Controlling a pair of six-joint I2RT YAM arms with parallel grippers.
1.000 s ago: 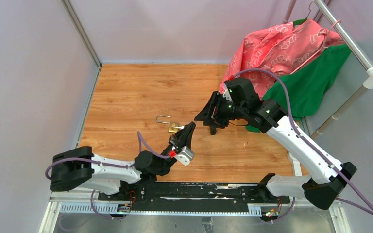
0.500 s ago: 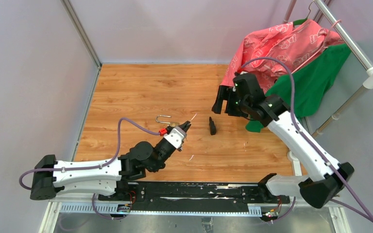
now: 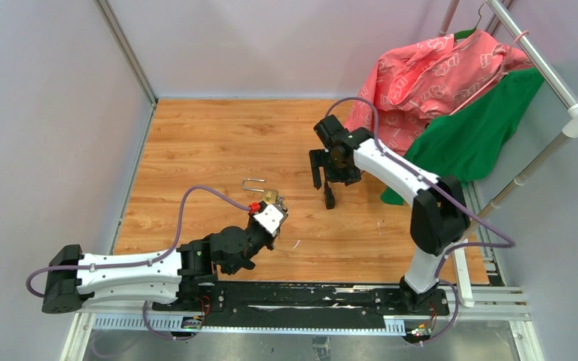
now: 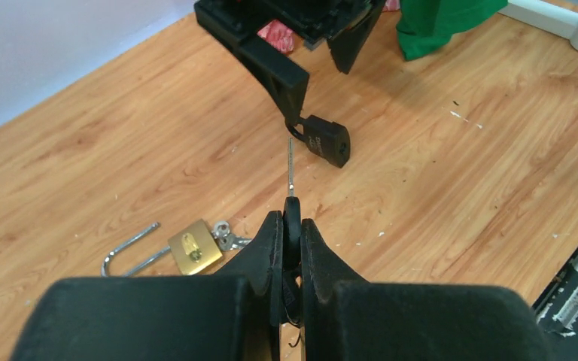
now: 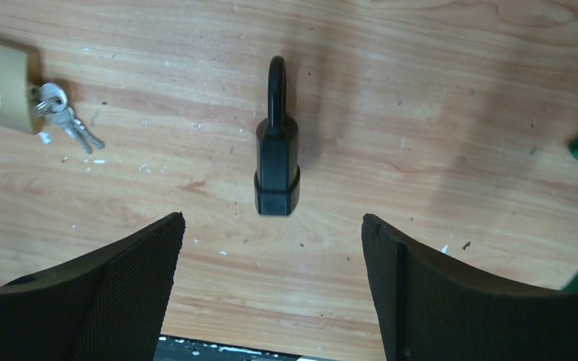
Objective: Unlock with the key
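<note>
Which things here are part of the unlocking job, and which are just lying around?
In the job: key, pinched in the left gripper; black padlock, lying below the open right gripper.

Lying about: brass padlock, shackle open, with a bunch of keys beside it; pink garment; green garment; clothes rail.

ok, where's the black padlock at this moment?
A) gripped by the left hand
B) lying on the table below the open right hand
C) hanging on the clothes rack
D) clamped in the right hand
B: the black padlock lies on the wooden table with the right hand spread wide above it, not closed on it; the left hand pinches only the key.
</note>
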